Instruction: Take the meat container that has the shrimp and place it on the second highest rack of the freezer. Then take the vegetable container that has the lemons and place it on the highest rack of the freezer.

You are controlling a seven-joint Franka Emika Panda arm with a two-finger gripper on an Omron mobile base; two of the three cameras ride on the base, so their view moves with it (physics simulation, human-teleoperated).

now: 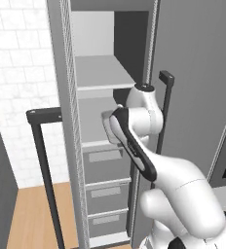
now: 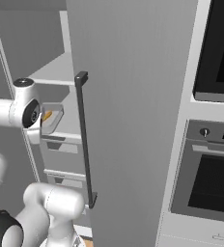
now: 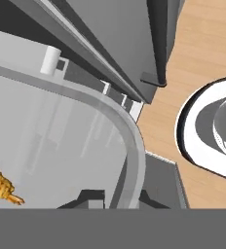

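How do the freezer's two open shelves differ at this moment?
The upper shelf lies bare, while the lower shelf has the clear tray with the orange shrimp over it. The arm reaches in at the lower shelf's level; the upper shelf has nothing near it. Both are flat, pale grey, above the grey drawers.
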